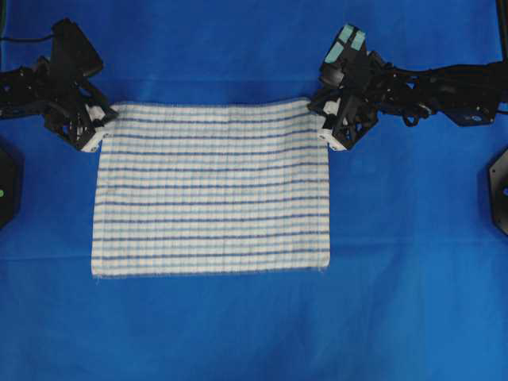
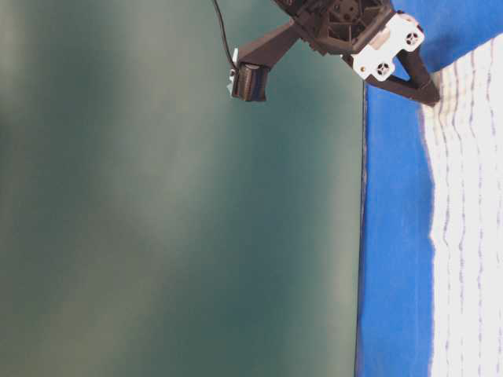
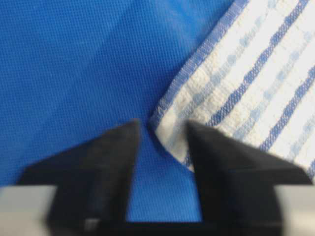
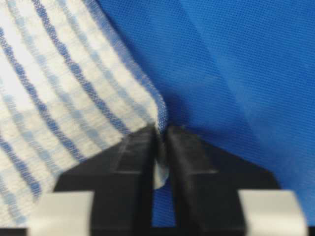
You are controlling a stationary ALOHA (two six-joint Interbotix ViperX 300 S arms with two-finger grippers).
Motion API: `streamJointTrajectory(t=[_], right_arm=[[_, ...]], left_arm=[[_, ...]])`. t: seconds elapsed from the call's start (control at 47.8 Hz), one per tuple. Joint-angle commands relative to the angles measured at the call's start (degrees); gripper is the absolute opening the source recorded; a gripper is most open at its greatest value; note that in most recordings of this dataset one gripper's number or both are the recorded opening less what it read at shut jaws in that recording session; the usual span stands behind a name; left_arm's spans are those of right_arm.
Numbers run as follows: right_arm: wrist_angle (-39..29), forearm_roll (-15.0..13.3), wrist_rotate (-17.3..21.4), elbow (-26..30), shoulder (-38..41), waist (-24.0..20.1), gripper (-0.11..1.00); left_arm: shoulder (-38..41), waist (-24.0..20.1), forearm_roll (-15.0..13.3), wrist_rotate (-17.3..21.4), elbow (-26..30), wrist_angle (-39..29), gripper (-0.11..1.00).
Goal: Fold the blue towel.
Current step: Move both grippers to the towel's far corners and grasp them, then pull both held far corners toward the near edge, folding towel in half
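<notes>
The blue towel (image 1: 213, 186), white with thin blue stripes, lies flat on the solid-blue table cover (image 1: 397, 302). My left gripper (image 1: 99, 131) is at its far left corner. In the left wrist view that corner of the towel (image 3: 246, 83) pokes into the gap of the left gripper (image 3: 162, 128), whose jaws stand apart, one finger (image 3: 216, 157) lying over the cloth. My right gripper (image 1: 329, 127) is at the far right corner. In the right wrist view the right gripper (image 4: 161, 130) is pinched shut on the hem of the towel (image 4: 59, 88).
Black arm bases sit at the left edge (image 1: 8, 182) and right edge (image 1: 500, 190) of the cover. The table-level view shows the towel's side (image 2: 471, 236), a strip of blue cover (image 2: 393, 236) and a plain green wall (image 2: 173, 204).
</notes>
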State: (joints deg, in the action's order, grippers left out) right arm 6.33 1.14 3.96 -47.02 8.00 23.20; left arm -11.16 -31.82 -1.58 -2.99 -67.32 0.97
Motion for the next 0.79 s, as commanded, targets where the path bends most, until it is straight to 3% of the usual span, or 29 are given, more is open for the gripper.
streamJointTrajectory(t=[0.0,0.105,0.439,0.774], right_arm=[[-0.53,0.0,-0.18,0.09,-0.44,0.09,0.06],[-0.97,0.0,0.26,-0.18,-0.7,-0.09,0.05],[-2.72,0.26,0.53,-0.44,-4.22,-0.97,0.05],[-4.48,0.35,1.41,-0.62,-8.7,-2.9,0.05]], left_arm=[[-0.44,0.53,0.09,0.09,-0.09,0.09,0.2],[-0.53,0.88,0.09,0.0,-0.09,0.09,0.01],[-2.37,1.49,0.09,-0.35,0.26,-0.26,0.01],[-10.72,3.52,0.09,-0.53,1.14,-5.71,0.01]])
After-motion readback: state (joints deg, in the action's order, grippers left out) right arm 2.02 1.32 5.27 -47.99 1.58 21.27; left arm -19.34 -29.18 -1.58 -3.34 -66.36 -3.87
